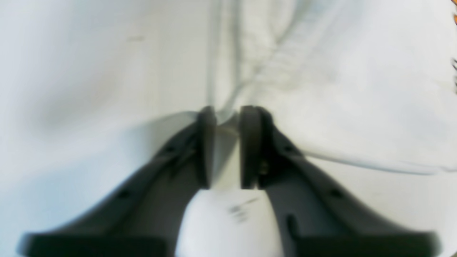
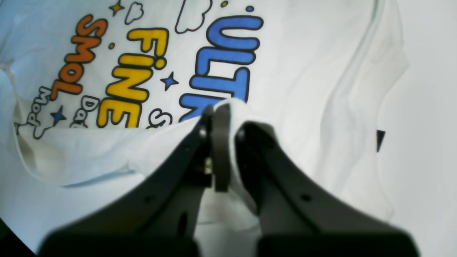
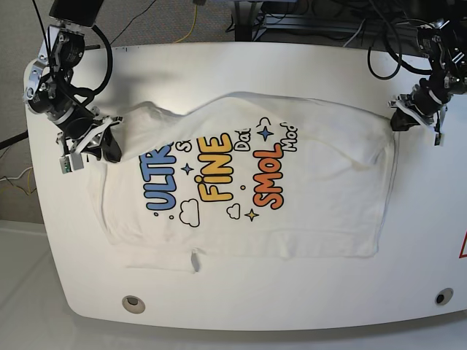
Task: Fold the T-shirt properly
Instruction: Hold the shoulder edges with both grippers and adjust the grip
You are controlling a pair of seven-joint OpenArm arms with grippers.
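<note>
The white T-shirt point(image 3: 292, 211) lies spread on the white table point(image 3: 241, 299) with its blue, yellow and orange print point(image 3: 219, 171) facing up. Its far part is folded over and hides the ends of the small printed words. At the shirt's left end, my right gripper point(image 3: 108, 148) point(image 2: 225, 110) is shut on a bunch of white fabric just above the blue letters point(image 2: 225, 60). A small black tag point(image 2: 380, 139) shows at the shirt's edge. My left gripper point(image 3: 395, 121) point(image 1: 226, 114) pinches a ridge of cloth at the shirt's right end.
Cables point(image 3: 379, 44) and stand legs crowd the back edge of the table. Two round holes point(image 3: 133, 303) point(image 3: 439, 296) sit near the front corners. A red mark point(image 3: 462, 248) shows at the right border.
</note>
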